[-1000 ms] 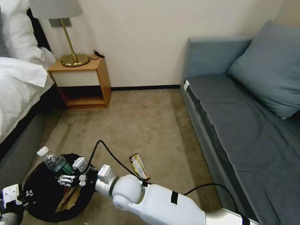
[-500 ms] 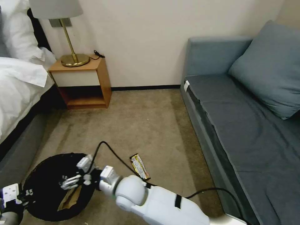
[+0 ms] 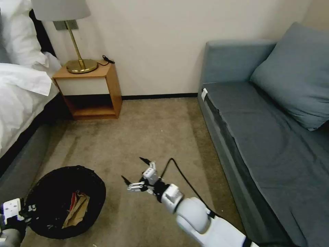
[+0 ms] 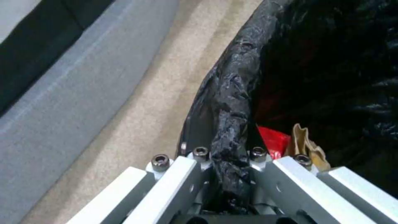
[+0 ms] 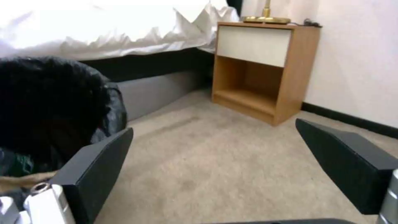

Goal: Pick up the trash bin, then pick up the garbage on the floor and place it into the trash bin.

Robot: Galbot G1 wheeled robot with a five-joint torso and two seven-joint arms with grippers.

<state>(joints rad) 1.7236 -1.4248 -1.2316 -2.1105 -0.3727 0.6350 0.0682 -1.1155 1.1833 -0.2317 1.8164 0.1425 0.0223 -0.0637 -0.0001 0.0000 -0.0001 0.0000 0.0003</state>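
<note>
The round black trash bin (image 3: 89,178) with crinkly liner hangs tilted above the beige carpet floor (image 3: 144,137), holding a crumpled brown paper bag (image 3: 77,209). The left gripper (image 4: 226,161) pinches its rim. The right gripper (image 3: 135,171) hovers beside the bin, fingers spread wide.

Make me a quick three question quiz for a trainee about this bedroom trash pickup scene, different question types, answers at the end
1. True or false: the right gripper is open and empty above the floor.
2. Multiple choice: what does the left gripper clamp? A) the nightstand B) the trash bin rim C) a pillow
3. Fill in: lying inside the bin beside the red packet is a crumpled brown paper ____.

Key: 1 true; 2 B; 3 bag.
</note>
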